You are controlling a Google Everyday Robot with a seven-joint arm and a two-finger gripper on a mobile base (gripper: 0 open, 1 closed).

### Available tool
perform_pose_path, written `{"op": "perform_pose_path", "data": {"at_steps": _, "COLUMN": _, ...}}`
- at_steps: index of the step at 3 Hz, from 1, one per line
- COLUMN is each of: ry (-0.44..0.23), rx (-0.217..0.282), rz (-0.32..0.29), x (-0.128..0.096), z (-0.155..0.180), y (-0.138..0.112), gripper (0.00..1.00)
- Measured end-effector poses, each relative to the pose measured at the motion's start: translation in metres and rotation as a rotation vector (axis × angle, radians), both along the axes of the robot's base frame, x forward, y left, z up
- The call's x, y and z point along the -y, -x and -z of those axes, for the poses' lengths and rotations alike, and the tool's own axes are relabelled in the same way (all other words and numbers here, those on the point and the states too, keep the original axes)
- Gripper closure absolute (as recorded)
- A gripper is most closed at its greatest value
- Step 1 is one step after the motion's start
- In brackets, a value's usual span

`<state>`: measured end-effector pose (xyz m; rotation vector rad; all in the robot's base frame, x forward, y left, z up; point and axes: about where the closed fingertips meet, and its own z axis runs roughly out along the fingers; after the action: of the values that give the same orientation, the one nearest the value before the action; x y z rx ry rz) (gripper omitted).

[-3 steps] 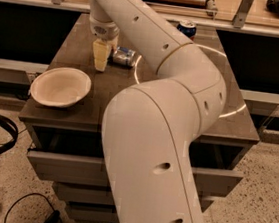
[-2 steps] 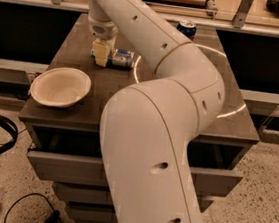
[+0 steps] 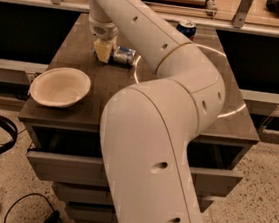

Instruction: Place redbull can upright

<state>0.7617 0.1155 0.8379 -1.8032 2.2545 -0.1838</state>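
The redbull can lies on its side on the dark table, towards the back left, showing light blue and silver panels. My gripper hangs from the white arm and is down at table level, right against the can's left end. The gripper hides part of that end of the can.
A white bowl sits near the table's front left corner. A dark blue Pepsi can stands upright at the back edge, right of the arm. A shelf rail runs behind the table. Cables lie on the floor at the left.
The gripper has closed, staying at the can's left end. The can, bowl and Pepsi can have not moved.
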Motion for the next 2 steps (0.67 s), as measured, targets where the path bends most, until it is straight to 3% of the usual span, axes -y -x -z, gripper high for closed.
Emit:
{"op": "perform_pose_path", "data": {"at_steps": 1, "ry": 0.0, "rx": 0.0, "rz": 0.0, "x": 0.0, "z": 0.0, "y": 0.0, "gripper": 1.0}}
{"op": "perform_pose_path", "data": {"at_steps": 2, "ry": -0.045, "rx": 0.009, "rz": -0.025, "x": 0.002, "z": -0.028, "y": 0.004, "gripper": 1.0}}
